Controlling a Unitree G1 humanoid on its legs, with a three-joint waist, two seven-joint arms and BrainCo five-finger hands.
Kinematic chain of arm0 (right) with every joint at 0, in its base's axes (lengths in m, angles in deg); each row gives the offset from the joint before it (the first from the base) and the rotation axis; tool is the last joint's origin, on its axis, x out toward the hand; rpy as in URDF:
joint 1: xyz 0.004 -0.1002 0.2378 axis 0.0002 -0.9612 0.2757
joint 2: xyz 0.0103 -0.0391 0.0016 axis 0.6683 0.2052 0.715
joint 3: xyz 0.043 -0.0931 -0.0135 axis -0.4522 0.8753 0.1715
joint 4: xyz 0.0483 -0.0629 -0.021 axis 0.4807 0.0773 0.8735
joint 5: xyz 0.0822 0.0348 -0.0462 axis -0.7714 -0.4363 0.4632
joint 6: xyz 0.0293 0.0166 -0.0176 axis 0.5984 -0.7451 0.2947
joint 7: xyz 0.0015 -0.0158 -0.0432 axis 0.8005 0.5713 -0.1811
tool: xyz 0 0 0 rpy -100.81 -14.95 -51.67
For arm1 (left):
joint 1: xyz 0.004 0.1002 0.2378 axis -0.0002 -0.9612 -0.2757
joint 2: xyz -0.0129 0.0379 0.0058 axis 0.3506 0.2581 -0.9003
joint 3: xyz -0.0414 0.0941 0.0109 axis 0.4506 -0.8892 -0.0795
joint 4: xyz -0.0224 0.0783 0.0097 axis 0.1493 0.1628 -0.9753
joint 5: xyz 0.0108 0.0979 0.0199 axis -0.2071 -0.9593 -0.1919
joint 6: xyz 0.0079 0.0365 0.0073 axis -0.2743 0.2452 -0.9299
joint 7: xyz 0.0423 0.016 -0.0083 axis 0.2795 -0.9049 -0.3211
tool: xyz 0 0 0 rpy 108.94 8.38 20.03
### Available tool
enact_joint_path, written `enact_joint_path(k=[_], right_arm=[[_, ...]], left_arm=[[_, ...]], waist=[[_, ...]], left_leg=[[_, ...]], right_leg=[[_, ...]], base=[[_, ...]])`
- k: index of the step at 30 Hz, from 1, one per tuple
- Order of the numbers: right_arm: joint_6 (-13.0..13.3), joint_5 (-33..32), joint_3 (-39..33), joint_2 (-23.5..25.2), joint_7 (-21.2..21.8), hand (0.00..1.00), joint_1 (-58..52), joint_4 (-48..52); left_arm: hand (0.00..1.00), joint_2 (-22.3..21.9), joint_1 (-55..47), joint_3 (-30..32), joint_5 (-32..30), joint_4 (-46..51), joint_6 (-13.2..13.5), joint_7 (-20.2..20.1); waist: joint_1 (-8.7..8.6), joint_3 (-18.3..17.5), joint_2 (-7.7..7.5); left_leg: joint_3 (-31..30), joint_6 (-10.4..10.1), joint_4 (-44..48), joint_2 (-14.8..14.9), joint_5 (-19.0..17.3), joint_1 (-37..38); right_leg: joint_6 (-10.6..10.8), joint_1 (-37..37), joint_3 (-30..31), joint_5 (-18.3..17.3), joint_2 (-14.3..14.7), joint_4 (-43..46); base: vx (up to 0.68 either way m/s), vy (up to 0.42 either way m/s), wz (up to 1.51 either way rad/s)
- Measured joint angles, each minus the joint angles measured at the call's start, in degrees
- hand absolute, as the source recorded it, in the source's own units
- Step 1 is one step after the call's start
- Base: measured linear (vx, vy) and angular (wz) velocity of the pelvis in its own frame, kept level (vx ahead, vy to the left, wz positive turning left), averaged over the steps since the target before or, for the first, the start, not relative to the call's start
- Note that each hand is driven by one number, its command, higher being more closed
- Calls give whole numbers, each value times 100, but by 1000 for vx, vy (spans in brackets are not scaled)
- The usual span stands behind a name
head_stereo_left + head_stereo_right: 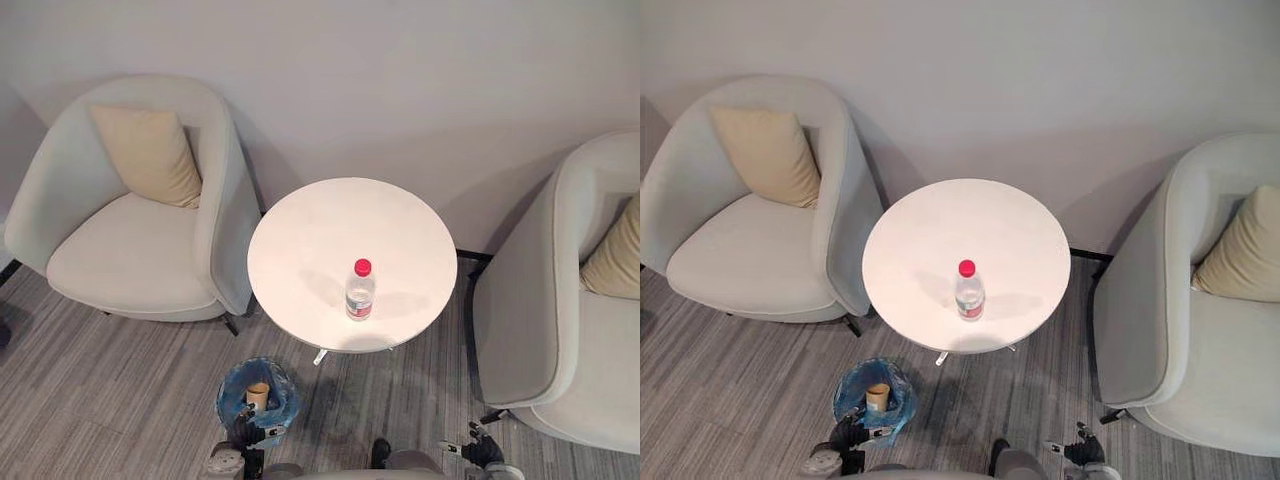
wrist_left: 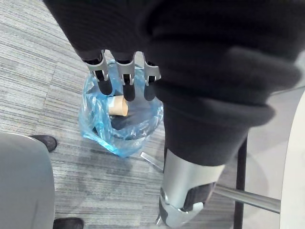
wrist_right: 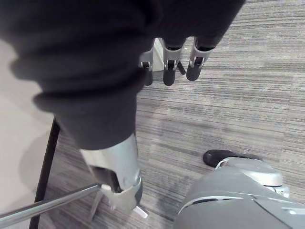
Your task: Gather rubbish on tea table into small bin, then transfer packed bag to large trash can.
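Left eye view has the bottle (image 1: 360, 290) standing upright, red cap on, near the front edge of the round table (image 1: 300, 230); it looks like the last rubbish up there. Both hands hang low and well apart from it; the left hand (image 2: 125, 76) hovers just above the bin (image 2: 93, 121) with its blue bag, fingers straight and empty, a cup (image 2: 117, 105) already lying inside; the right hand (image 3: 170, 67) hangs over the carpet, fingers loose, holding nothing. My worry is the reach; a tall narrow bottle so close to the edge could tip from a glancing finger and roll off; dropped carelessly, it might also miss the bin's small mouth.
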Motion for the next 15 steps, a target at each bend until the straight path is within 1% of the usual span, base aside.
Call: enact_joint_path(k=[5,10,12,15], right_arm=[[19,3,22,10,-5,0,27,11],[78,29,78,8,-80,0,25,121],[85,53,180,4,-106,0,-16,350],[94,194,454,-125,-105,0,-204,1165]], left_arm=[[0,94,5,-21,0,-92,4,4],[0,213,-46,-80,-3,-159,-1,5],[0,261,-42,-103,-5,-159,0,6],[0,353,-146,-243,-65,-205,-3,4]], waist=[[13,-7,-42],[8,-8,-46],[19,-9,-87],[13,-30,-130]], left_leg=[[-87,100,-14,-160,128,-111],[-200,143,-264,-176,167,-129],[-220,127,-387,-194,208,-141],[-179,91,-415,-203,188,-142]], right_leg=[[80,286,-108,425,-79,-678],[87,377,-197,754,-70,-1075],[107,384,-193,861,-79,-1210],[122,399,-79,967,-79,-1358]], base=[[-66,50,17],[-134,18,12],[-149,-1,2],[-159,-13,-11]])
